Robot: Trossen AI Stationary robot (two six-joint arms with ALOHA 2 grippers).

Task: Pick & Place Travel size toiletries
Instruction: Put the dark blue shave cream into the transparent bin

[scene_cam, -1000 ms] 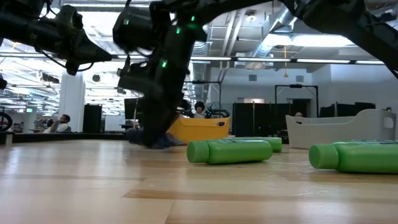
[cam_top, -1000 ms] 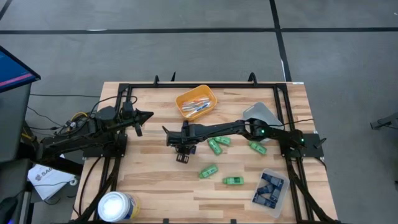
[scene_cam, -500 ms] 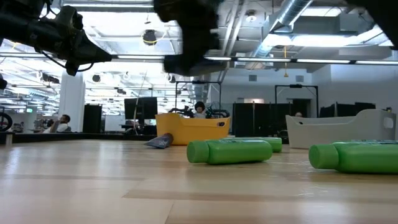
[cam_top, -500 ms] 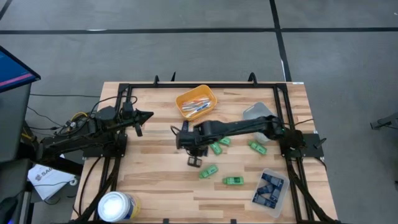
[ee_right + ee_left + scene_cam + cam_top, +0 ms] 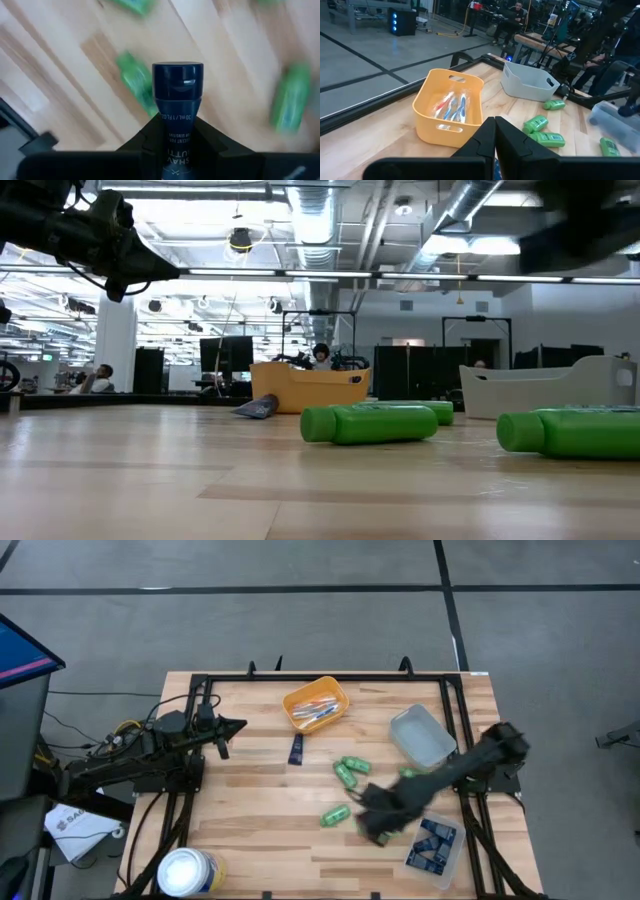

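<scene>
Fingers of the right gripper point(image 5: 172, 131) sit closed against a dark navy tube point(image 5: 177, 107), gripping it at its lower body so the rounded cap end stands clear above the fingertips; small white print shows on the tube just above the grip. High view places the right gripper point(image 5: 378, 821) well above the worktop point(image 5: 250, 810), near the clear tray point(image 5: 433, 845) that holds flat navy packets point(image 5: 436, 838), with a green bottle point(image 5: 335, 815) just beside it; the gripper is blurred there. Left gripper point(image 5: 495, 134) waits at the left side of the worktop, its fingers drawn together to a point with nothing between them; the high view shows the left gripper point(image 5: 232, 726) clear of all items. Another navy tube point(image 5: 296, 748) lies flat on the worktop just below the orange tray point(image 5: 315, 705); in the low view it shows as a dark flattened end point(image 5: 257, 408) in front of that tray. Orange tray holds thin toothbrush-like sticks point(image 5: 452, 106) in white, blue and pink. Green bottles lie on their sides mid-worktop: a pair point(image 5: 349, 770) near the centre, one more point(image 5: 410, 775) below the grey tray point(image 5: 423, 734). Low view shows two bottles point(image 5: 368, 423) close up, capped ends facing left. White tub point(image 5: 188, 871) stands at the near-left corner.
</scene>
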